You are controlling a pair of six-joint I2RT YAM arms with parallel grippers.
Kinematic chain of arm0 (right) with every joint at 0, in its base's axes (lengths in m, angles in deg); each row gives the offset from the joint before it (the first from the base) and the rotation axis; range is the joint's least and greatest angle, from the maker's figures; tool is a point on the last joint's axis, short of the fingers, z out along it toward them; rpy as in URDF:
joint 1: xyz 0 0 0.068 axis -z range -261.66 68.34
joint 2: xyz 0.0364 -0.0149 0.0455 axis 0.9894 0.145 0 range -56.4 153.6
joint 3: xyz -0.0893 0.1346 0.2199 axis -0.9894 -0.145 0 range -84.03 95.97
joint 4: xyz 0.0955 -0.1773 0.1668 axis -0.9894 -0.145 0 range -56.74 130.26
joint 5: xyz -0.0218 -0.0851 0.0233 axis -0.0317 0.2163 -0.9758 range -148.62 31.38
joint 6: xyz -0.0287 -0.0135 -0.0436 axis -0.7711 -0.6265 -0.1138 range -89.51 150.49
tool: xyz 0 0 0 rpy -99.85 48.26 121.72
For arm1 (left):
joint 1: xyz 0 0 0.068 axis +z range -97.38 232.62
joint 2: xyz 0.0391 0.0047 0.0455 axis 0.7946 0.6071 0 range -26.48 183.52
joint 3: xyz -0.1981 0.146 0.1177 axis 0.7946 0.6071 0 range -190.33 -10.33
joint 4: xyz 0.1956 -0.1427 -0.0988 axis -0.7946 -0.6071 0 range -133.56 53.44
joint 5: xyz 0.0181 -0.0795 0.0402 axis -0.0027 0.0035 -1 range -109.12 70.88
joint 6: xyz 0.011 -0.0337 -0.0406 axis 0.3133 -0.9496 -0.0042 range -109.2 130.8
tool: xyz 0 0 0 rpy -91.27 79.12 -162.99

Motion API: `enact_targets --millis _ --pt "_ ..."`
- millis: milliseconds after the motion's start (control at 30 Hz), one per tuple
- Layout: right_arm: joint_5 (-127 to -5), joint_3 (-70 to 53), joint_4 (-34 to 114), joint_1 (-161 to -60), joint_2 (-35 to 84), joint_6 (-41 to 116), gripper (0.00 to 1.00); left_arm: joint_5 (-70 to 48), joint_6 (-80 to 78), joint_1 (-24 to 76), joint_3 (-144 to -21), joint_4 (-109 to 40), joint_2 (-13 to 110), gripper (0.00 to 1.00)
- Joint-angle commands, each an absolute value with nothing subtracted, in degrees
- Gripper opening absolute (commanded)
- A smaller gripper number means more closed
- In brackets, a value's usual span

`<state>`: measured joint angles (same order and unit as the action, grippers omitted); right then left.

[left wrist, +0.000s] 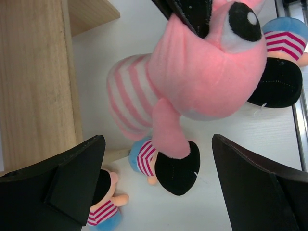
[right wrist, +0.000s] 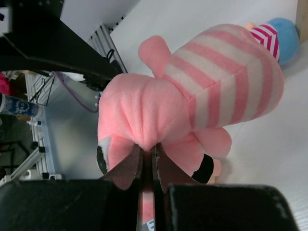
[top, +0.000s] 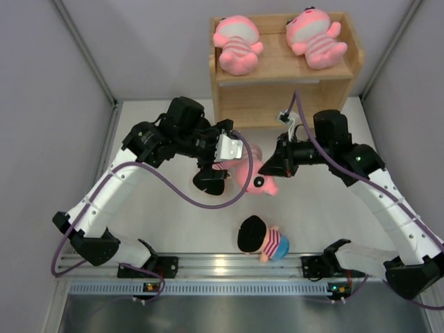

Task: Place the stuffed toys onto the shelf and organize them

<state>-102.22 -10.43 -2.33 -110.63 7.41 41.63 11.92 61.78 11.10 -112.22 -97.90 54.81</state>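
Shelf (top: 277, 97) at far table (top: 173, 222) edge, top tier carrying two pink striped toys (top: 237, 45). Third pink toy (top: 251, 173) held above table, head plush pinched by right gripper (top: 269, 166), jaws pressed nearly together. Left gripper (top: 223, 154) alongside, jaws spread wide. Doll (top: 262, 237) lying on table near front rail (top: 229, 263).

No writing, label or number can be read — none.
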Motion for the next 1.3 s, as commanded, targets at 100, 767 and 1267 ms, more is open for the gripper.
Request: enact_targets --millis 100,767,1267 --pt "-105.11 -2.74 2.38 -111.28 8.72 44.11 0.00 15.68 65.64 8.24 -114.74 -102.66 55.78 0.99" --pt "-100.68 1.31 6.44 -112.16 5.40 38.44 0.55 19.92 46.08 6.47 -119.41 -96.26 58.52 0.00" --pt "-76.75 -17.83 13.09 -111.72 -19.55 10.03 0.83 27.45 -4.21 13.76 -122.22 -70.68 55.25 0.00"
